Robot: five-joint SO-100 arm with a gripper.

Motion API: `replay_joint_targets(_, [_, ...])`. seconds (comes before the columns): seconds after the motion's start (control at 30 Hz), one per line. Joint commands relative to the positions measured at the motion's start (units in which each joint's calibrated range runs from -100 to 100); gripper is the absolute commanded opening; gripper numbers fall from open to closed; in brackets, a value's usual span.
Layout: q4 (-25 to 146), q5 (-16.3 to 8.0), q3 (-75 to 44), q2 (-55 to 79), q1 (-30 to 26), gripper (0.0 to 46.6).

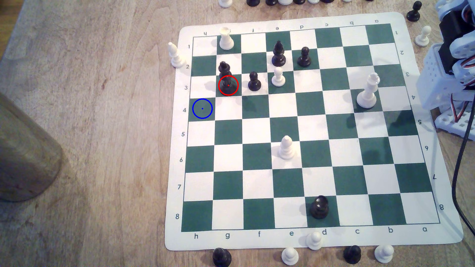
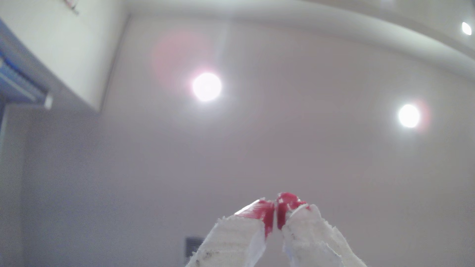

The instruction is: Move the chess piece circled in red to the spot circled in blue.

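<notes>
Upright on a dark green square in the row marked 3, the chess piece (image 1: 228, 81) stands inside a red ring, a black pawn (image 1: 254, 82) just beside it toward the exterior view's right. One row nearer the camera, at the board's (image 1: 308, 238) left edge, the spot (image 1: 202, 108) carries a blue ring. Pointed at a ceiling with two bright lights, the gripper (image 2: 276, 214) has its red-tipped fingers (image 2: 266, 213) pressed together, holding nothing.
</notes>
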Motion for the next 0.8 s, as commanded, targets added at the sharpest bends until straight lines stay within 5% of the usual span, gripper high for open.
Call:
replay_joint_targets(0.0, [1.8, 0.2, 1.2, -0.2, 2.1, 0.2])
replay_joint_targets(0.13, [8.6, 0.2, 1.2, -0.1, 1.7, 0.2])
replay_joint_targets(0.47, [65.0, 0.0, -13.3, -0.1, 0.3, 0.2])
replay_joint_targets(0.77, [117.1, -0.2, -30.2, 0.1, 5.5, 0.2])
